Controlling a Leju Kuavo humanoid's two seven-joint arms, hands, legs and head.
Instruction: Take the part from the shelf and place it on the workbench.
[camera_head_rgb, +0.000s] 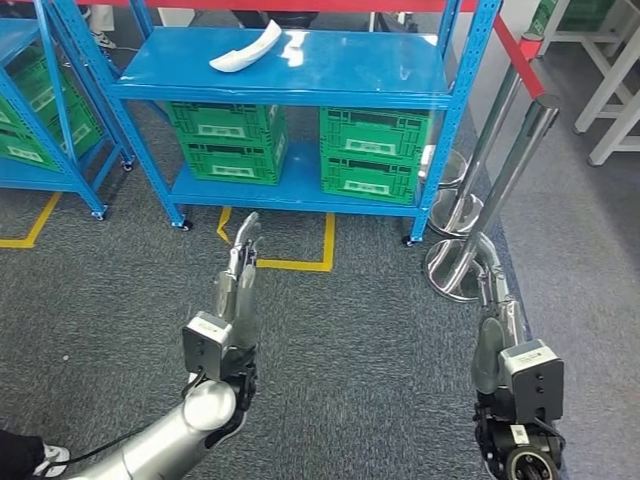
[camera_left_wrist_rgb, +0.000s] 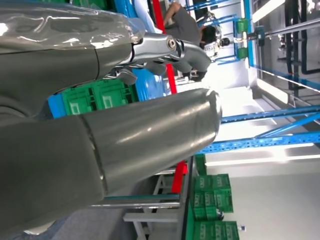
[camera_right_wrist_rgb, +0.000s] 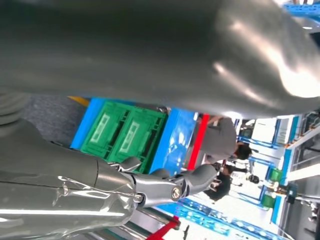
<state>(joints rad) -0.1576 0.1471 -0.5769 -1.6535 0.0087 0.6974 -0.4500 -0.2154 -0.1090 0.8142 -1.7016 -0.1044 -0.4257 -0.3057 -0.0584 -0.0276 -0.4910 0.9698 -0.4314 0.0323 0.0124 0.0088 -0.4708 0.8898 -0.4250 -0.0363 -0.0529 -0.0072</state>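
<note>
I have both hands out in front of me over the grey carpet floor (camera_head_rgb: 355, 380), and neither one has anything in it. On my left hand (camera_head_rgb: 240, 275) the fingers (camera_head_rgb: 247, 232) are stretched almost straight and lie close together, pointing toward the shelf (camera_head_rgb: 355, 75); they touch nothing. The left wrist view agrees: the thumb (camera_left_wrist_rgb: 151, 135) is a thick grey bar, the darker fingers run out straight past it, and there is open air between them. My right hand (camera_head_rgb: 494, 300) sits lower and further out, near the polished base of a barrier post (camera_head_rgb: 521, 165); its fingers (camera_head_rgb: 487, 252) are extended with a slight curl, apart from the thumb, and grip nothing.

The part (camera_head_rgb: 245, 50) is a white, curved, elongated piece, wider at one end and tapering toward the other. It lies flat on the top board of the blue shelf, near the back edge and left of the board's middle, well apart from both hands. Under that board, on the lower level, green crates (camera_head_rgb: 230, 140) stand side by side. In the wrist views a person (camera_right_wrist_rgb: 220, 142) in a grey top is bent over beyond the shelf.
</note>
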